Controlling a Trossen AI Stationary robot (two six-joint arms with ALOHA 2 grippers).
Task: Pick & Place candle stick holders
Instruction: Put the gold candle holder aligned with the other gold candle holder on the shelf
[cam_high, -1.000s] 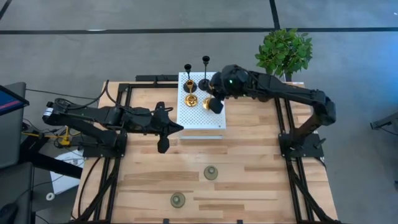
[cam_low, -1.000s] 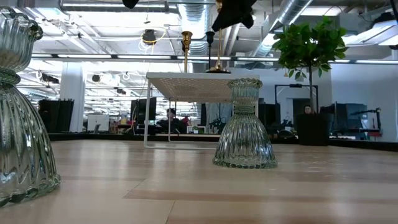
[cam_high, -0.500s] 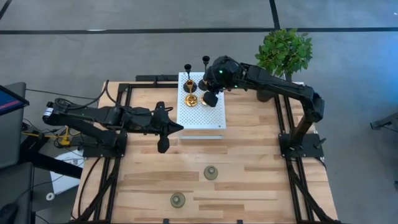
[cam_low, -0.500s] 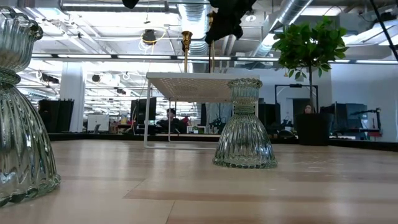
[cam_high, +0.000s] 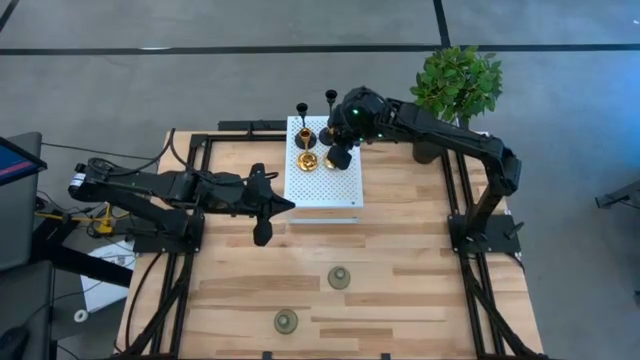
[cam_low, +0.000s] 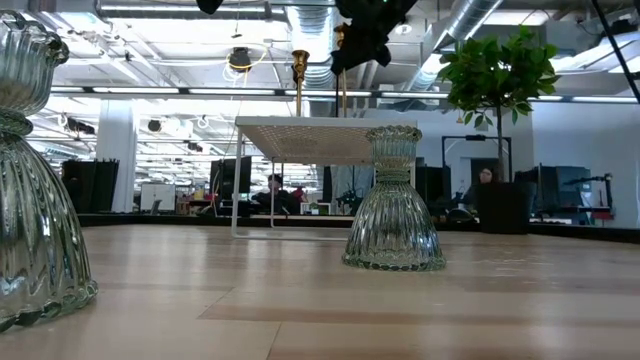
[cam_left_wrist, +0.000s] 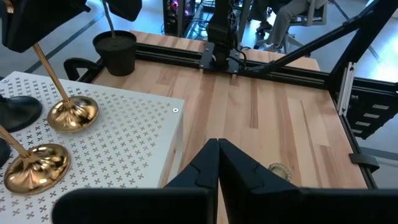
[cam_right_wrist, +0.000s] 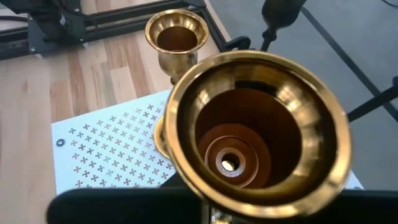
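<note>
A white perforated platform (cam_high: 323, 180) stands at the table's far middle. On it are two black thin-stemmed holders (cam_high: 302, 112) (cam_high: 330, 102) and two gold holders. One gold holder (cam_high: 306, 160) stands free on its base. My right gripper (cam_high: 340, 155) is shut on the other gold holder (cam_right_wrist: 258, 134), right above it. Two grey-green ribbed holders (cam_high: 340, 277) (cam_high: 286, 321) stand on their bases on the near table. My left gripper (cam_high: 290, 205) is shut and empty, just left of the platform. My right gripper comes at the gold holder from above, pointing down, and has it near its top, about the cup (cam_right_wrist: 249, 198). The cup itself hides the place of contact. The holder stands upright with its round base (cam_left_wrist: 73, 114) on the white platform.
A potted green plant (cam_high: 458, 82) stands at the table's far right, its black pot (cam_left_wrist: 115, 50) to the right of the platform. The other gold holder (cam_right_wrist: 176, 37) and the black holders stand close to my right gripper. Bare wood lies between the platform and the grey-green holders (cam_low: 393, 200).
My right gripper has gone a little toward the table's far edge and left over the platform and has tipped steeper. The gold holder under it has shifted with it, nearer the black holders. For the last half second it has kept still.
</note>
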